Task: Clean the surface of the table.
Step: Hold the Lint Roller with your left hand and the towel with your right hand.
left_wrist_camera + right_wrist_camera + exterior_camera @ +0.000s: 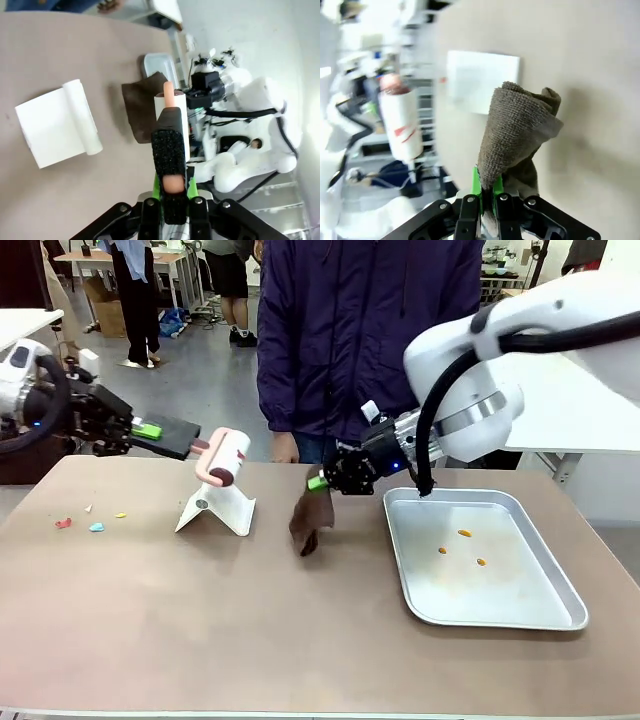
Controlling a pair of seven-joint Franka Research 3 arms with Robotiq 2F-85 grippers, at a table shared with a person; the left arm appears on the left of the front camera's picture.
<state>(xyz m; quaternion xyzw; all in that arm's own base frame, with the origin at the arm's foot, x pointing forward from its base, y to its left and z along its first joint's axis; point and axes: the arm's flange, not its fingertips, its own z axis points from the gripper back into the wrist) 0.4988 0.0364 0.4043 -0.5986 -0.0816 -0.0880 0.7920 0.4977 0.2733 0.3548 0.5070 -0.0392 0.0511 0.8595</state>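
Observation:
The brownish table (200, 630) carries a few small coloured crumbs (95, 526) near its left edge. My left gripper (172, 435) hovers over the back left and is shut on the pink handle of a lint roller (226, 456); in the left wrist view the gripper (169, 147) clamps that handle and the white roll (173, 106) sticks out past the fingers. My right gripper (322, 480) is shut on a brown cloth (310, 525) that hangs in the air over the table's middle. The right wrist view shows the cloth (517, 132) bunched above the gripper (487, 189).
A folded white sheet (216, 508) stands just below the roller. A silver tray (540, 615) with a few orange crumbs lies at the right. A person in a dark jacket (360, 330) stands at the far edge, one hand (285, 448) near the table.

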